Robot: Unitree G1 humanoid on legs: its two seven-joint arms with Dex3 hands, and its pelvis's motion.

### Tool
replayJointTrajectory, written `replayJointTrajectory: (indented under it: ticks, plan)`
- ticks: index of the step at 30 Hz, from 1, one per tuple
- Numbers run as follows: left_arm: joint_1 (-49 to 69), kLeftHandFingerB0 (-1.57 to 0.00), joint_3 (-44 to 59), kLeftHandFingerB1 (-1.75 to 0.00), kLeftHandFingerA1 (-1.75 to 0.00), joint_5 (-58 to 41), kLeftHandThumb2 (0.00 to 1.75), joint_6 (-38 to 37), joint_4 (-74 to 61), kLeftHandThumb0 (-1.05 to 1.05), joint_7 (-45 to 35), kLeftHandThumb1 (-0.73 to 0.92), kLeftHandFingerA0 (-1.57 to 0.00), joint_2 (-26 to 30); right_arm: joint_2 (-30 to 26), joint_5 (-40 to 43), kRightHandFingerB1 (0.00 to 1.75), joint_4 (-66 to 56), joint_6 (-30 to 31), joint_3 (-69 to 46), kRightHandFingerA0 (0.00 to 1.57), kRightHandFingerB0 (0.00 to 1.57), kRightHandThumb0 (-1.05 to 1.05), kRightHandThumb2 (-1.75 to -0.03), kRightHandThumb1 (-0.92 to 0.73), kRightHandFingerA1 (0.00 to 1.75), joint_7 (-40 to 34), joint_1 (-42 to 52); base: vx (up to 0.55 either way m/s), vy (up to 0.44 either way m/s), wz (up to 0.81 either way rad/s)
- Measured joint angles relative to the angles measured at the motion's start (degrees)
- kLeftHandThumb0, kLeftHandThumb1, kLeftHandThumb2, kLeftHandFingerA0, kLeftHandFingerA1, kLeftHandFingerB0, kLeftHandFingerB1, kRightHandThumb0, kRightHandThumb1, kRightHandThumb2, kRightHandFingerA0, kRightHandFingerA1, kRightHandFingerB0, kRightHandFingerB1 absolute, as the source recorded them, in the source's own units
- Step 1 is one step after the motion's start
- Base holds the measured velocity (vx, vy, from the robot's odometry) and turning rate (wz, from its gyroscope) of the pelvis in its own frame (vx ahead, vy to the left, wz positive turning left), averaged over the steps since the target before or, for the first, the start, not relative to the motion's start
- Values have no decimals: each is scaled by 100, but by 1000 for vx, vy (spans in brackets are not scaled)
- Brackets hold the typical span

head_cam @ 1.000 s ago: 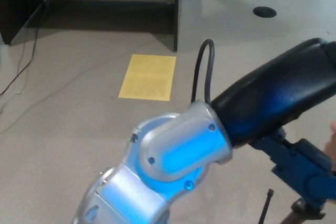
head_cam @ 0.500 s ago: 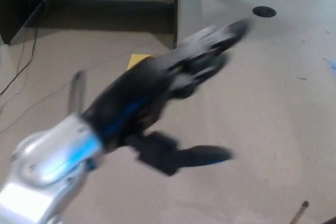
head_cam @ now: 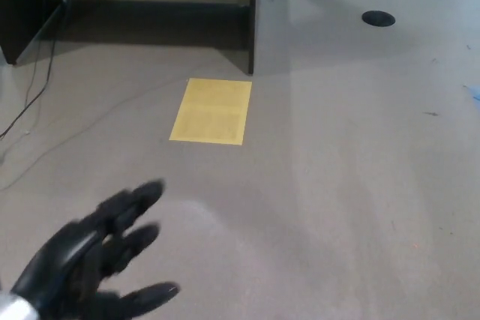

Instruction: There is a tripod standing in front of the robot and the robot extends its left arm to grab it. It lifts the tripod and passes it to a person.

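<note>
Handover apparently complete: the robot's black left hand [head_cam: 90,264] hangs empty, fingers spread, above grey carpet near a yellow paper sheet [head_cam: 212,110]; no tripod visible.

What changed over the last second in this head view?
The left robot hand drew back from the right, where it passed a tripod to a person, to the lower left; it is now open and empty. The tripod is out of view. The yellow sheet and floor cable stayed put.
</note>
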Motion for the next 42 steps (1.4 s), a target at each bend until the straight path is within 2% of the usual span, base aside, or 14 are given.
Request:
replayJointTrajectory:
  ticks: [2,3,6,7,8,9,17,23,25,26,29,36,38,42]
  plan:
    - [146,0,47,-22,-36,48,70,-185,452,-42,69,31,-1,22,4,2,35,1,-1,0,61,43,-38,-61,-70,41,-1,0,0,0,0]
    - [193,-3,62,-21,-31,64,55,-250,626,-37,97,44,-8,29,7,4,35,1,-3,0,62,43,-38,-60,-70,41,-1,0,0,0,0]
    - [367,-6,83,-19,-34,161,61,-509,1323,-37,247,47,-9,69,13,6,35,10,-9,-1,61,43,-38,-61,-71,41,-5,9,0,0,0]
    - [426,-1,82,-26,-40,215,65,-608,1595,-33,315,45,-9,88,16,8,35,10,-14,-1,62,44,-39,-61,-70,41,-7,20,0,0,0]
    - [459,0,80,-47,-50,247,95,-680,1796,-21,368,49,-4,99,16,8,35,11,-16,-1,61,44,-40,-61,-70,40,-9,32,0,0,0]
    - [483,-14,78,-30,-36,279,60,-747,1990,-34,418,50,-15,105,18,8,35,12,-18,-1,61,44,-40,-61,-70,40,-10,43,0,0,0]
    - [530,-21,168,-36,-43,488,67,-1414,4035,-41,957,49,-27,107,44,12,35,37,-26,-11,63,45,-38,-60,-69,40,-55,165,0,0,0]
    - [415,-36,170,-35,-43,632,57,-1945,5206,-34,1293,57,-50,135,45,17,35,52,-26,-50,64,45,-38,-60,-69,40,-92,201,0,0,0]
    - [380,-38,157,-45,-50,672,71,-2094,5428,-42,1361,47,-47,152,45,17,35,58,-26,-64,62,44,-40,-61,-69,40,-103,201,0,0,0]
    - [352,-45,139,-38,-44,702,57,-2224,5602,-34,1418,56,-55,174,45,17,34,66,-27,-73,62,44,-40,-60,-69,40,-114,201,0,0,0]
    - [273,-56,95,-41,-46,768,56,-2500,5947,-35,1535,56,-63,255,46,17,35,89,-27,-91,65,44,-39,-61,-69,41,-132,201,0,0,0]
    - [194,-38,40,-36,-42,928,56,-3133,6353,-38,1683,56,-46,523,52,19,35,130,-29,-146,64,45,-38,-60,-70,40,-180,281,0,0,0]
    - [154,-30,18,-42,-46,984,69,-3323,6392,-43,1721,48,-33,685,51,20,35,138,-30,-166,63,45,-38,-60,-68,40,-196,292,0,0,0]
    - [-66,-29,-264,-33,-41,1220,57,-3612,6919,-41,1852,55,-39,1029,55,26,35,174,-28,-201,64,45,-37,-60,-69,41,-219,278,0,0,0]
